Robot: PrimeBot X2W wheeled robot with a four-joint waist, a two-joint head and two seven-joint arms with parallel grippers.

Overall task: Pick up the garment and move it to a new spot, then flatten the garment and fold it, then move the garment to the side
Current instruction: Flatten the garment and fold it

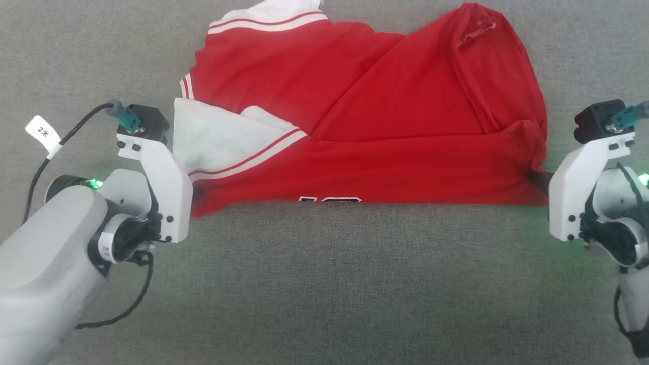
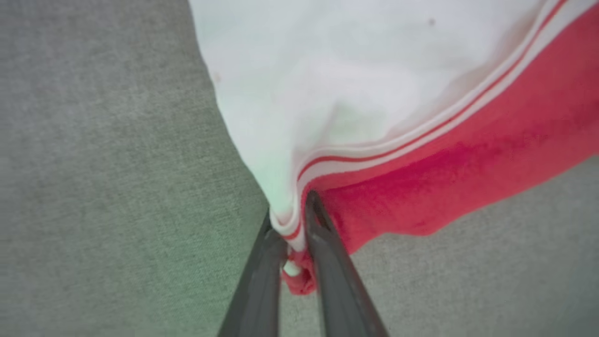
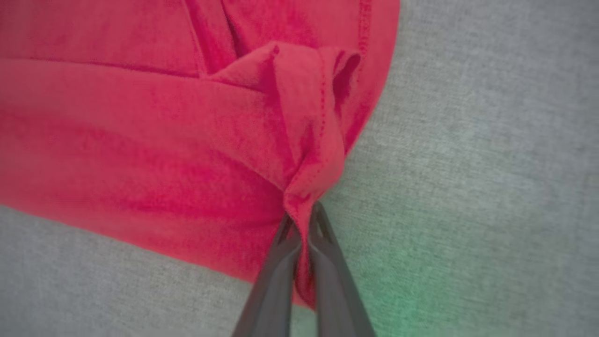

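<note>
- Red basketball jersey (image 1: 365, 126): folded over, lying on grey cloth surface (image 1: 324, 284).
- Left gripper (image 2: 291, 213): clamped on its near-left striped-trim corner.
- Right gripper (image 3: 303, 216): clamped on its near-right red corner.

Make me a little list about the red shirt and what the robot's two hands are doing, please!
garment: red jersey with white panels, rumpled and partly folded over
lettering: a black sliver at the near edge
left gripper: shut on the garment's striped red-and-white corner
right gripper: shut on a bunched red corner
grey fabric surface: under the garment
</note>
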